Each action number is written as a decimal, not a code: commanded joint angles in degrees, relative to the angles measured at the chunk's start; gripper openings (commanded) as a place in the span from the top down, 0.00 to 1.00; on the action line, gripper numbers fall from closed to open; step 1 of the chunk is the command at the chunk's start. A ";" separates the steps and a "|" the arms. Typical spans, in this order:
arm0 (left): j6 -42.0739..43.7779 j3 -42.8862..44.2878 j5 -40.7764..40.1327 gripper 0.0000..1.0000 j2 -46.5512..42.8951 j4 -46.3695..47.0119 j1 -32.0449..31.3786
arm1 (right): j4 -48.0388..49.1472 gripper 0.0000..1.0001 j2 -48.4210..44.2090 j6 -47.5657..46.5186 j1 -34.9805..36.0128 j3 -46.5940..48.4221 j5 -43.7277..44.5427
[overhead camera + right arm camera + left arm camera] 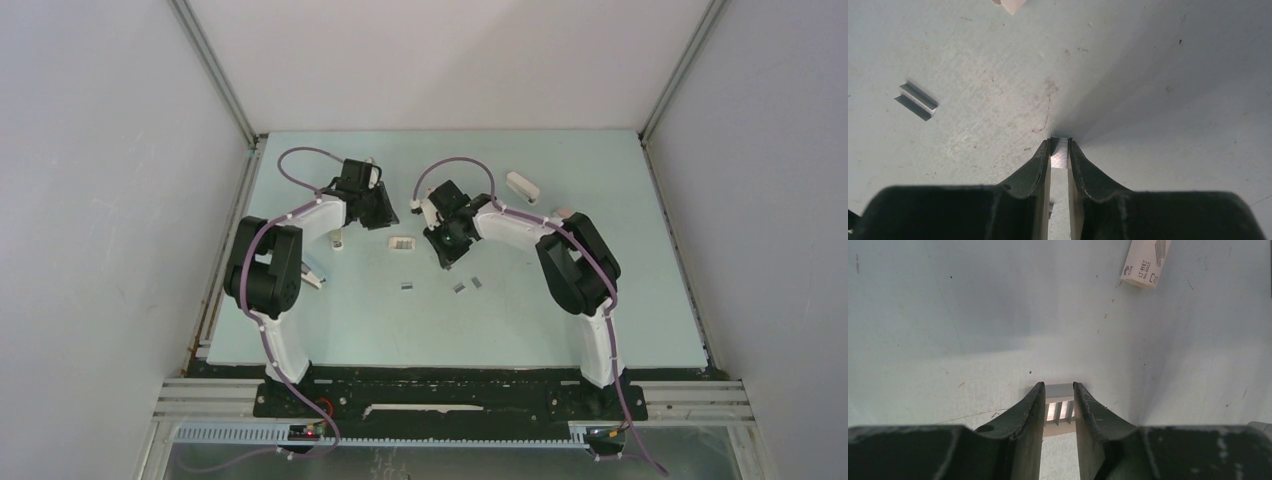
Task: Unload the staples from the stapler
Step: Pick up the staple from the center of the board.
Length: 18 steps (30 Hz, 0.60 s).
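Note:
In the left wrist view my left gripper is closing on a small pale piece with silvery strips in its open channel. I take it for the stapler. In the top view it shows beside this gripper. My right gripper is shut on a short silvery staple strip, held just above the table; the top view shows this gripper at mid-table. Three loose staple strips lie on the table in front of the grippers. One strip shows in the right wrist view.
A small white box with printed text lies by the right gripper. A small white tray with grey strips lies between the grippers. Small white pieces lie by the left arm. White walls enclose the pale green table.

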 commanded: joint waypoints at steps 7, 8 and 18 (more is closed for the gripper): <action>-0.85 0.79 1.99 0.68 0.86 0.18 -0.13 | 1.30 0.78 -7.42 0.74 0.51 -0.89 -3.27; -0.85 0.65 1.93 0.68 0.83 0.18 -0.16 | 1.33 0.78 -7.73 0.93 0.48 -0.89 -3.56; -0.73 -0.03 2.06 0.73 2.27 0.09 -0.47 | 1.29 0.78 -9.68 1.67 0.47 -0.64 -4.91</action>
